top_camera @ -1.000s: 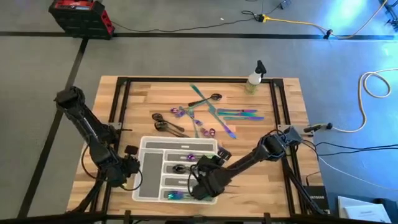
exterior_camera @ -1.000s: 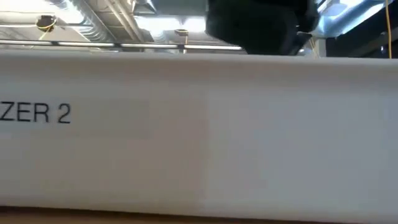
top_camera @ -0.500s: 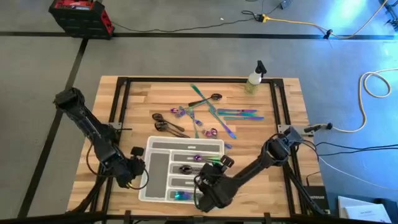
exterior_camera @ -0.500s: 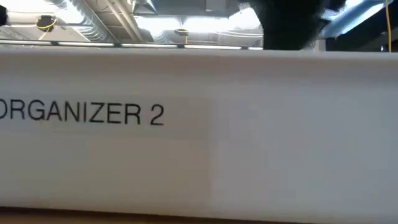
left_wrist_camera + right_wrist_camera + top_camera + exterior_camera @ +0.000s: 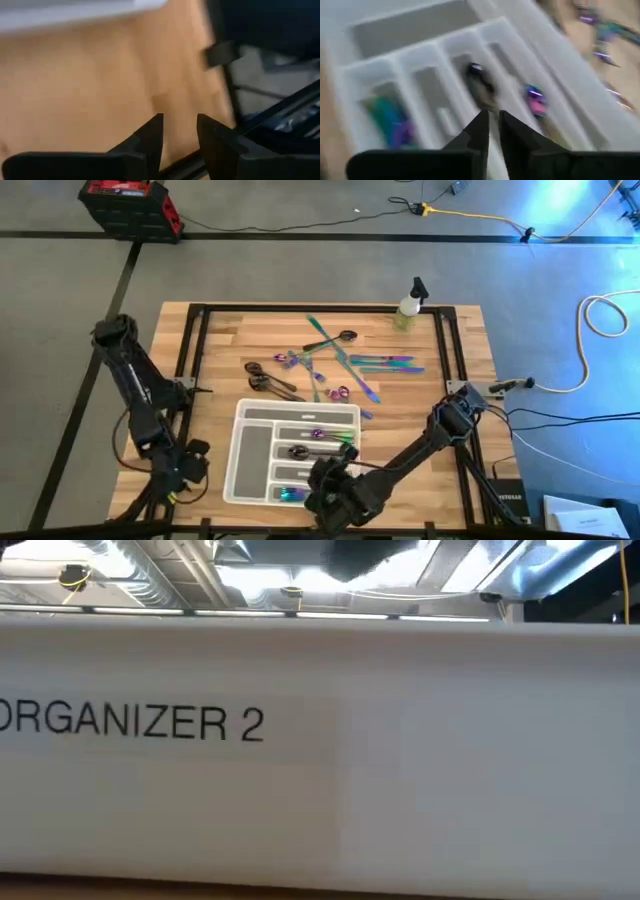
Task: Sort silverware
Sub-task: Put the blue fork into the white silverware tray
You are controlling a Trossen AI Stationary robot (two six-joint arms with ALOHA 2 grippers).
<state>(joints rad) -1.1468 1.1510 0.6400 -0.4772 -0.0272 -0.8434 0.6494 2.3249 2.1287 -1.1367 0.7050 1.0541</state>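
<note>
Near frame centre, loose silverware (image 5: pixel 335 365) is stiff, slick: pinch each mid-handle. Your right pincer (image 5: pixel 335 498) is nearly closed, empty; left pincer (image 5: pixel 180 470) slightly open, empty.

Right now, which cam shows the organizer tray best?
High view: the whole tray with all its compartments and the silverware inside. Low view shows only its blank side wall with the label. Right wrist shows a blurred part of the compartments; left wrist only a blurred edge.

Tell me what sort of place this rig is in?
Probably a lab or workshop: the wooden table stands on grey floor with loose cables and a red toolbox, and bare ceiling ducts show overhead.
</note>
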